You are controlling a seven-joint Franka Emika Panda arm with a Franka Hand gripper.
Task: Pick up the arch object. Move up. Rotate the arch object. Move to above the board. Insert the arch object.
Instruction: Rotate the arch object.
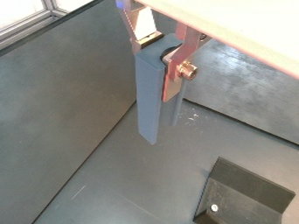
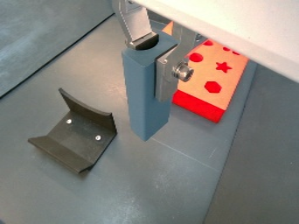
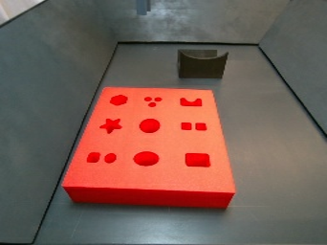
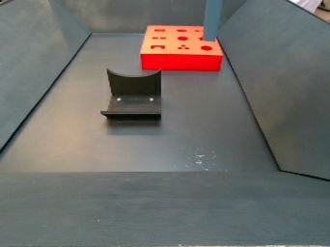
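Observation:
My gripper [image 1: 162,57] is shut on the arch object [image 1: 149,96], a long blue-grey block hanging upright below the fingers. The curved notch is at its upper end, between the silver fingers [image 2: 170,75]. In both wrist views the block's lower end hangs well above the grey floor. The red board [image 2: 216,83] with its shaped recesses lies flat just beyond the arch object [image 2: 142,92], off to one side of it. A side view shows the arch object [image 4: 213,17] reaching down from the picture's upper edge by the far right of the board [image 4: 180,60]. The gripper itself is out of both side views.
The dark fixture [image 2: 70,131] stands on the floor apart from the board [image 3: 153,144], also seen as the fixture [image 4: 131,95] nearer the middle. Sloping grey walls [image 4: 264,87] enclose the floor on all sides.

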